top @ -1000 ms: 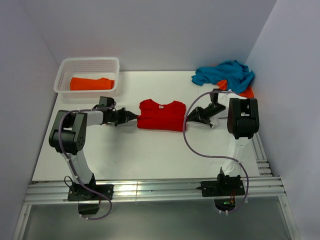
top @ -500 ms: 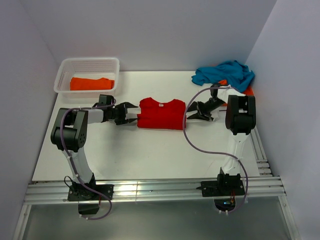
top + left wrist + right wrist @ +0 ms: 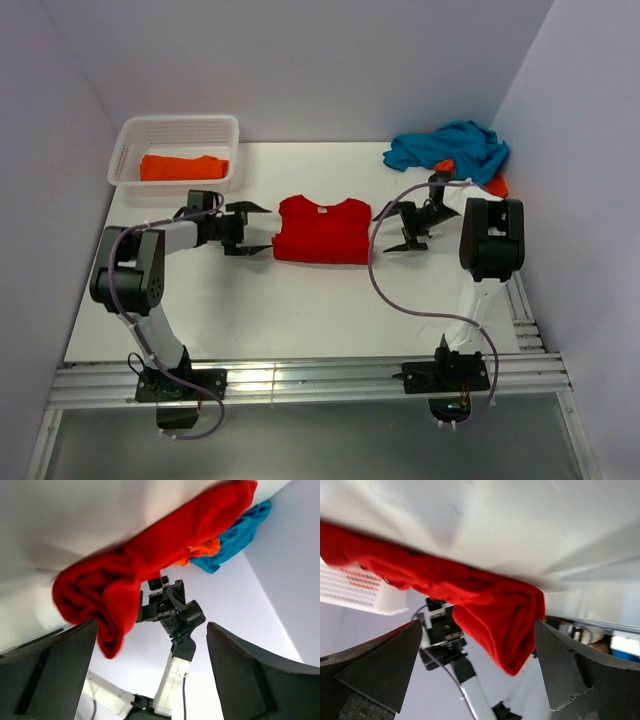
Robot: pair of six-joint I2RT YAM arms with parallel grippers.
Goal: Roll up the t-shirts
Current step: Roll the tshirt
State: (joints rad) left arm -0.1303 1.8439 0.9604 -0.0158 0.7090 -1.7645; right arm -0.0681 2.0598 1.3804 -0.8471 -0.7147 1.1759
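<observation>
A bright red t-shirt (image 3: 322,230), folded into a short wide band, lies in the middle of the white table. My left gripper (image 3: 258,229) stands open just off its left edge, and its jaws hold nothing. My right gripper (image 3: 388,230) is open beside the right edge, also with nothing in it. In the left wrist view the red t-shirt (image 3: 125,580) bunches ahead of the spread fingers (image 3: 55,665). From the right wrist, its layered end (image 3: 495,610) sits between the wide fingers (image 3: 565,665), apart from both. A teal t-shirt (image 3: 450,145) lies heaped over an orange one (image 3: 495,185) at the back right.
A white lattice basket (image 3: 130,135) at the back left holds a folded orange t-shirt (image 3: 183,167). Pale walls close in the table on three sides. An aluminium rail (image 3: 300,380) with both arm bases runs along the near edge.
Both grippers were shut on the red t-shirt's side edges. They have opened wide, let the cloth go and drawn back slightly; the shirt stays where it lay.
</observation>
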